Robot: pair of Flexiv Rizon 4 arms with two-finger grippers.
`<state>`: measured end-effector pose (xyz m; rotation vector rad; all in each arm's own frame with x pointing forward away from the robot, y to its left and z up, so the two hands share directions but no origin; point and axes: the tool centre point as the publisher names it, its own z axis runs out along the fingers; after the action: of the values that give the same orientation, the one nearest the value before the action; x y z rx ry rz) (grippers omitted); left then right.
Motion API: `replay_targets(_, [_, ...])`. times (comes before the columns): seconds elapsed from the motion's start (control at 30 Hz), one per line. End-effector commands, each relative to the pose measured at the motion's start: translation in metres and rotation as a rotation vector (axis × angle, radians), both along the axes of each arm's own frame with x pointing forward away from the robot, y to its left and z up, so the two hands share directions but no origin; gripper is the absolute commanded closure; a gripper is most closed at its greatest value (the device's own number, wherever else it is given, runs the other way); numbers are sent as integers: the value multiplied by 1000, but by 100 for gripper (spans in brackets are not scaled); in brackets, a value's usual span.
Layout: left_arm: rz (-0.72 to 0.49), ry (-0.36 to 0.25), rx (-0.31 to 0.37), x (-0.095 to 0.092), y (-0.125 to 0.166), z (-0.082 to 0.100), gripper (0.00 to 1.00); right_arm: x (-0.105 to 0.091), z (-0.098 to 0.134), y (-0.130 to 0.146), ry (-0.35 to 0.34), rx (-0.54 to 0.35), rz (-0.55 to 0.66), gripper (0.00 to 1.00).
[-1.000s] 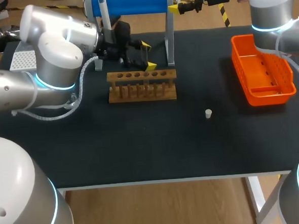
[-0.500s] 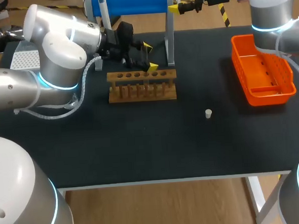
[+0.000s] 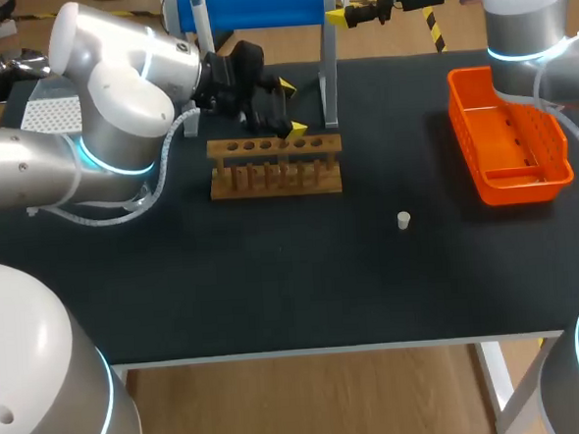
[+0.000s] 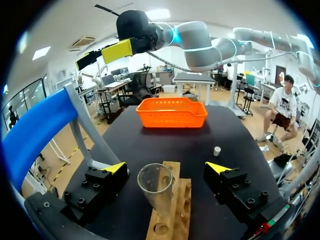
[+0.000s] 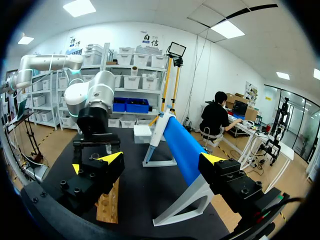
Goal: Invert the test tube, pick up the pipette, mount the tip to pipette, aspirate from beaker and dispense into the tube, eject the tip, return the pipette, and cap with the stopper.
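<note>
From above, the left gripper [image 3: 292, 107] hangs over the far right part of the wooden rack [image 3: 275, 165], which stands on the black table [image 3: 273, 267] left of centre. Its two yellow tips sit one beyond the other, and the gripper's body hides what stands beneath it. A small white stopper [image 3: 404, 220] sits alone to the right of the rack and nearer, well apart from it. An orange basket [image 3: 508, 137] lies at the right side. The right gripper [image 3: 351, 16] is at the far edge, just beside the right end of a blue roll [image 3: 257, 5] on a white stand; from here I cannot tell how its fingers are set.

The left wrist view shows what the head view hides: the test tube [image 4: 156, 187]. It is clear glass, with its lower end in a hole of the rack and its open rim towards the camera, leaning a little. It stands between the left gripper's fingers, which are spread wide, with neither tip touching the glass. Ahead lie the stopper and, farther on, the basket, with the right gripper high above them.

The right wrist view settles the right gripper: its fingers are spread wide and hold nothing. The blue roll runs away ahead between them. To the side is an end of the rack with the left gripper above it; the tube cannot be made out here.
</note>
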<state>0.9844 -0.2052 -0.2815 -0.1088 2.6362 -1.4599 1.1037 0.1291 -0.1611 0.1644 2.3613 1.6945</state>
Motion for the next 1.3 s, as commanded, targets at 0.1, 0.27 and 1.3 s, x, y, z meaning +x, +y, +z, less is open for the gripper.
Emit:
replay_targets(0.1, [-12,-1,-13,3,4,-2,0,1,1,-1,2,-1,5,0])
replay_targets(0.27, [-11,9,-13,2,7,-6,0,1,1,-1,2,-1,5,0])
replay_targets(1.3, [-27,15,-3,2,10,-9,0,1,1,-1,2,-1,5,0])
